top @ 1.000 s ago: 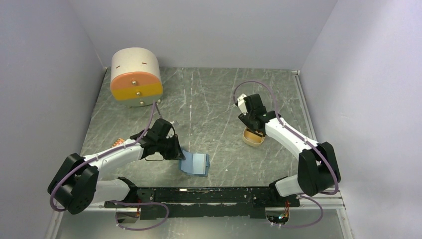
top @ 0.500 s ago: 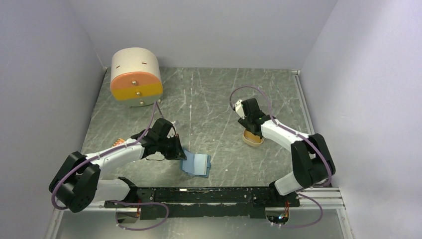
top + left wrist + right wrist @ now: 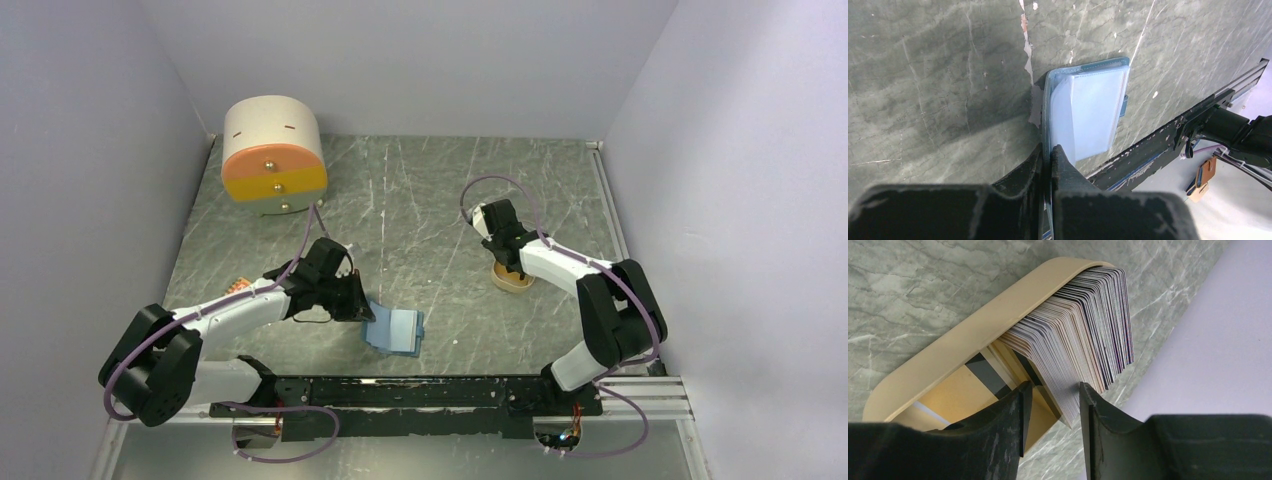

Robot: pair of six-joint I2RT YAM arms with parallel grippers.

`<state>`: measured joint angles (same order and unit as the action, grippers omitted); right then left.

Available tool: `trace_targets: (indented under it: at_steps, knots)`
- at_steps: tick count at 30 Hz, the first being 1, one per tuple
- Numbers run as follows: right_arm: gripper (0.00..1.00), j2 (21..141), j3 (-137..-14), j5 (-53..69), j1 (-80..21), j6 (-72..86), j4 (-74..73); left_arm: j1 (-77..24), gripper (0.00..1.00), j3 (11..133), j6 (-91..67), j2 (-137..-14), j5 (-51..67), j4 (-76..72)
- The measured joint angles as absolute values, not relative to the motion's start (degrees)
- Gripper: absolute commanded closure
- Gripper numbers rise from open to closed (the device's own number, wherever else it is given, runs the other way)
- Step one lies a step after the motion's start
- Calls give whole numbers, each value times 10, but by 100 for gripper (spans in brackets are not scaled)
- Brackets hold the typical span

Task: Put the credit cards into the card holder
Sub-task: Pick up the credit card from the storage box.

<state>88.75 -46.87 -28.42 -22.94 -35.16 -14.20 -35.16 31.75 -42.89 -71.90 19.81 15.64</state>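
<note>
The small square blue folding card holder lies open on the scratched grey-green marbled table near the front rail, its pale blue, clear-pocketed inside facing up. The left gripper pinches the holder's left edge. The thin credit cards stand fanned on edge in an oval tan tray, and the right gripper has its jaws apart, straddling the stack's near end.
</note>
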Motion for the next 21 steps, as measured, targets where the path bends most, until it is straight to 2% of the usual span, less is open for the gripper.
trace_targets:
  at_steps: [21]
  knots:
    - [71,875,-487,-292,-229,-348,-168,-352,91,313,-435,-723,201,144]
